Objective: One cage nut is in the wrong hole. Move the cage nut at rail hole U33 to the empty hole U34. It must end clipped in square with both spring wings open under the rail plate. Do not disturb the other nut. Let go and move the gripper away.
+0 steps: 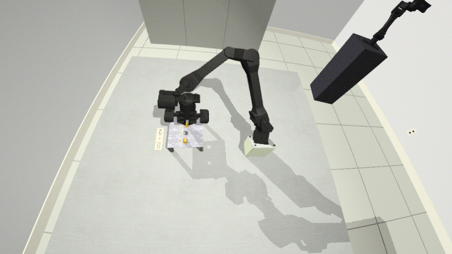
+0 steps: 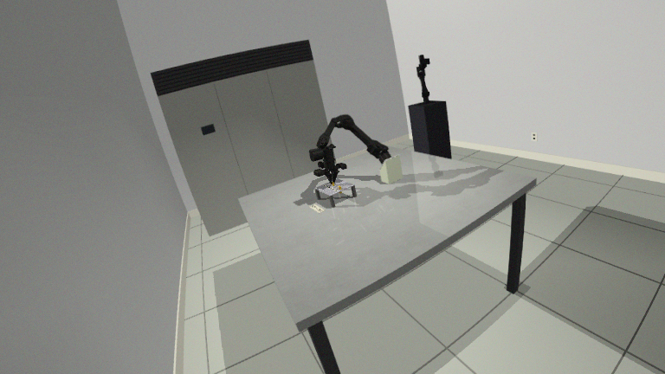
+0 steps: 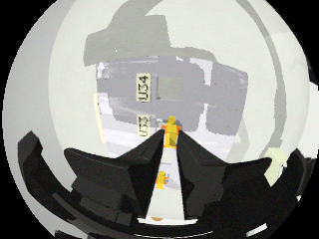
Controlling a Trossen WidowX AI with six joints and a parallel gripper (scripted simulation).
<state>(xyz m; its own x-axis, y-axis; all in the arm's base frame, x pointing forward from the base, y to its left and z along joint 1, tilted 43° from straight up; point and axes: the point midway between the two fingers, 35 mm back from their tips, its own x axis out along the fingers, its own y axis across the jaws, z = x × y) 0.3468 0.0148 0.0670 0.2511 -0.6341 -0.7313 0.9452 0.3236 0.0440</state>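
My gripper [image 1: 186,123] [image 2: 333,183] [image 3: 170,134] points down, shut on a yellow-orange cage nut [image 1: 186,124] [image 3: 170,133]. The nut looks upright and raised above the rail plate [image 1: 195,142] [image 3: 226,90]; its exact height is hard to tell. In the wrist view, hole U34 [image 3: 169,89] is empty, beyond the held nut. The nut and fingertips hide most of hole U33. An open hole [image 1: 185,132] also shows between the two nuts in the top view. The other nut [image 1: 185,140] [image 2: 339,187] [image 3: 160,179] sits in the plate near its front edge. The plate's underside is hidden.
The rail plate stands on short dark legs on the grey table [image 1: 133,187] [image 2: 382,247]. A printed card [image 1: 159,139] [image 2: 317,208] lies left of it. The arm's pale base block [image 1: 259,151] [image 2: 391,170] stands to the right. Label U34 [image 3: 144,88] and label U33 [image 3: 144,125] lie beside the holes.
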